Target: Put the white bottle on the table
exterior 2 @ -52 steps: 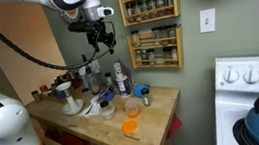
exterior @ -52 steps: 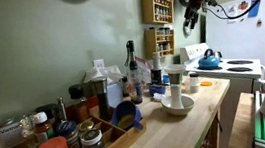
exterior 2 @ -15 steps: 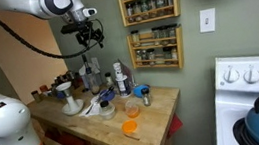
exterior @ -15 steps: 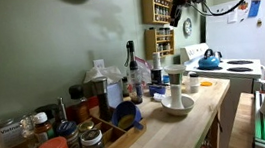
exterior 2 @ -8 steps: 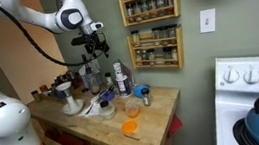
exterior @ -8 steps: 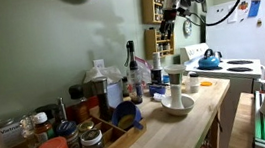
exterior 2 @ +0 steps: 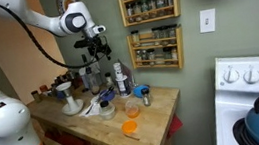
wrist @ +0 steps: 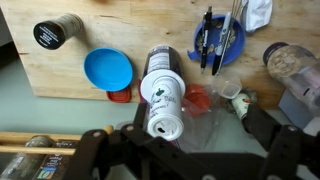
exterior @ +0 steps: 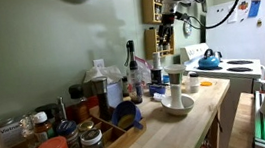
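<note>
The white bottle (wrist: 160,88) stands upright on the table (wrist: 65,75) by the wall, seen from above with its holed white cap nearest the camera. It also shows in an exterior view (exterior 2: 120,79). My gripper (wrist: 202,120) is open and empty and hangs above the clutter. In the wrist view the bottle's cap lies between the fingers, close to the left one. In both exterior views the gripper (exterior 2: 97,55) (exterior: 164,32) is well above the table (exterior 2: 157,114) (exterior: 212,100).
A blue bowl (wrist: 108,70), a dark-capped jar (wrist: 55,30), a blue dish of pens (wrist: 215,40), a red lid (wrist: 196,100), a clear cup (wrist: 226,90) and a tiny white vial (wrist: 240,103) crowd the bottle. A spice rack (exterior 2: 151,19) hangs on the wall. A dark glass bottle (exterior: 132,69) stands nearby.
The arm has swung toward the spice rack side and come lower over the counter clutter. The gripper stays open. Nothing on the counter has moved.
</note>
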Robot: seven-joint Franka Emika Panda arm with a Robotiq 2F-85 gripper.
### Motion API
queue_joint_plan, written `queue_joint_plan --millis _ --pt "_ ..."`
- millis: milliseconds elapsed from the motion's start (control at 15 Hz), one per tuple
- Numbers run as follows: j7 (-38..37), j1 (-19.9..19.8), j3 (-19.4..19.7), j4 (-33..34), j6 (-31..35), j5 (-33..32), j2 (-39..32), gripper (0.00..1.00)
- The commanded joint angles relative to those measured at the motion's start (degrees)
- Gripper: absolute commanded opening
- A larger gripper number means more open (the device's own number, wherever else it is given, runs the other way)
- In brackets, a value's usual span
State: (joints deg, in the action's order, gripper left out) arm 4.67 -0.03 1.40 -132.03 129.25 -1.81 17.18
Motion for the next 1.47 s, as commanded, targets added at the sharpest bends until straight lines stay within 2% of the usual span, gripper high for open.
queue_joint_plan --millis 0,267,467,667,1067,1133,1200,1400 --pt "-6.35 -2.0 -1.26 -0.18 3.65 -4.38 -3.03 1.0" --pt "-9.46 -2.31 -1.11 0.38 7.33 -6.11 -6.42 1.0" --pt "-9.64 -1.98 -0.75 0.99 10.37 -5.08 -8.98 1.0" --pt "-11.36 -2.3 -1.03 1.71 13.18 -7.49 -11.74 1.0" --pt "-12.13 -1.76 -0.55 4.23 14.98 -7.6 -16.16 1.0" --pt "-12.3 -1.72 -0.5 4.61 14.85 -7.82 -16.64 0.92" --pt "-12.49 -1.7 -0.44 4.82 15.05 -8.03 -17.01 0.76" --pt "-13.37 -1.65 -0.25 5.6 15.34 -8.59 -18.11 0.49"
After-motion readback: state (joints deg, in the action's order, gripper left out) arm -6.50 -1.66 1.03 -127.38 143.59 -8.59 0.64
